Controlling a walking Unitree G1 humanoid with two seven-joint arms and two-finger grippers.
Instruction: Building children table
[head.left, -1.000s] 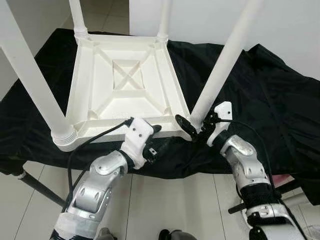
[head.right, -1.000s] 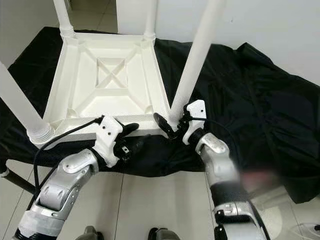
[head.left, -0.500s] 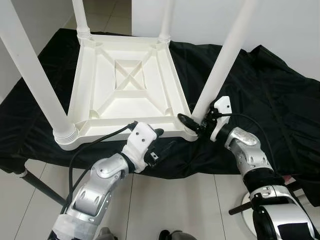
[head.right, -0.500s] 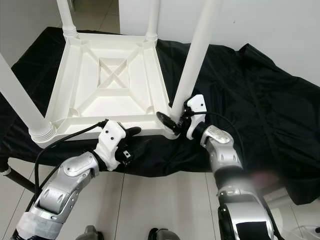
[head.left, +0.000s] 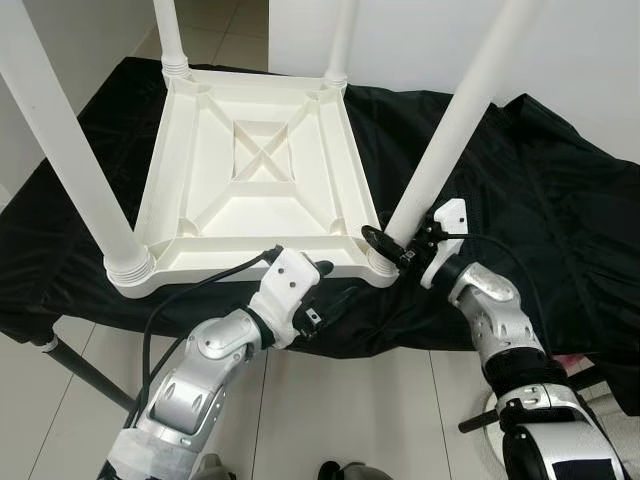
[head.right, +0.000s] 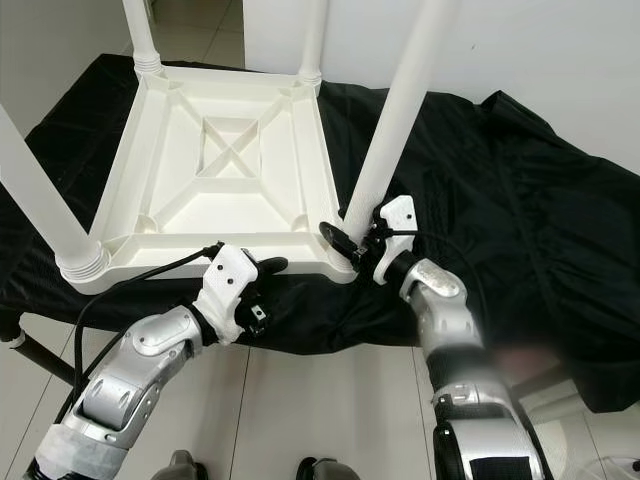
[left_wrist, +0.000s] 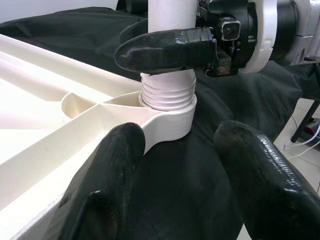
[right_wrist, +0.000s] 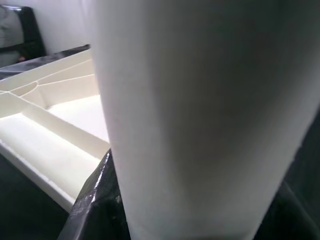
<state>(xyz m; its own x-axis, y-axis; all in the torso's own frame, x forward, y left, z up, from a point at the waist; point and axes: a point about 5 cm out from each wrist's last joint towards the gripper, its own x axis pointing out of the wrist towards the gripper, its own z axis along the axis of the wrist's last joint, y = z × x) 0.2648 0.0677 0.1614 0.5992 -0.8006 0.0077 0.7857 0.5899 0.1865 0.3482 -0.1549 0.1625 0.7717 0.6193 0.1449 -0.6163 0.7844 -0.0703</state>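
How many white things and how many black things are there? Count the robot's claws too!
White table legs: 4
White tabletop, upside down: 1
Black cloth: 1
Black claws, left claw and right claw: 2
Total: 8

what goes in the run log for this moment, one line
stage: leg fitting | table: upside down on black cloth | right gripper: shut on near-right leg at socket | left gripper: open by near edge
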